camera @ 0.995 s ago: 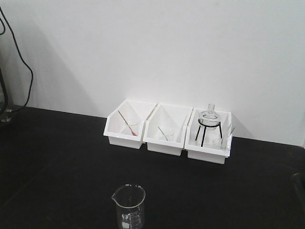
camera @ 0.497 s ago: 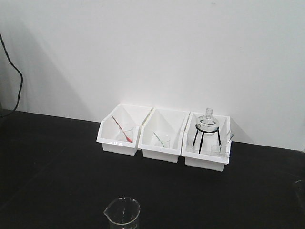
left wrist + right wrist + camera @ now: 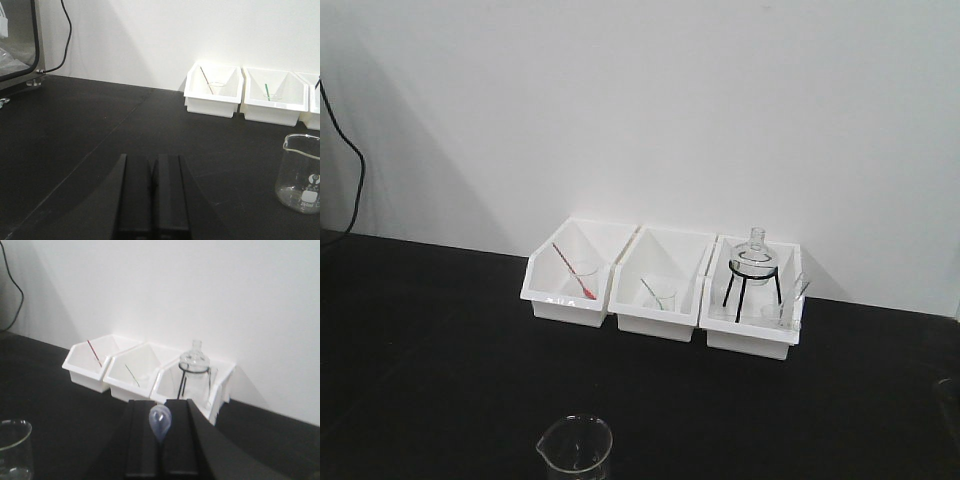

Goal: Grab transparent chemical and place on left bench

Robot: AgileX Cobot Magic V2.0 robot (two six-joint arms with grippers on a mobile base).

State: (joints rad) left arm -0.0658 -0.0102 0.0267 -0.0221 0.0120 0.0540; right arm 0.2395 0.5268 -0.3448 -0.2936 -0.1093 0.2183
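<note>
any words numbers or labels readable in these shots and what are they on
Nothing can be quoted.
beaker: white printed marks low on the glass, too blurred to read.
left white bin: faint marks on its front wall, too small to read.
flask, pipette, wall, bench: no lettering visible.

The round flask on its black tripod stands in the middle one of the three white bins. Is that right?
No. The round flask on its black tripod stands in the right-hand white bin of the three, not the middle one. The exterior front-facing view shows it.
</note>
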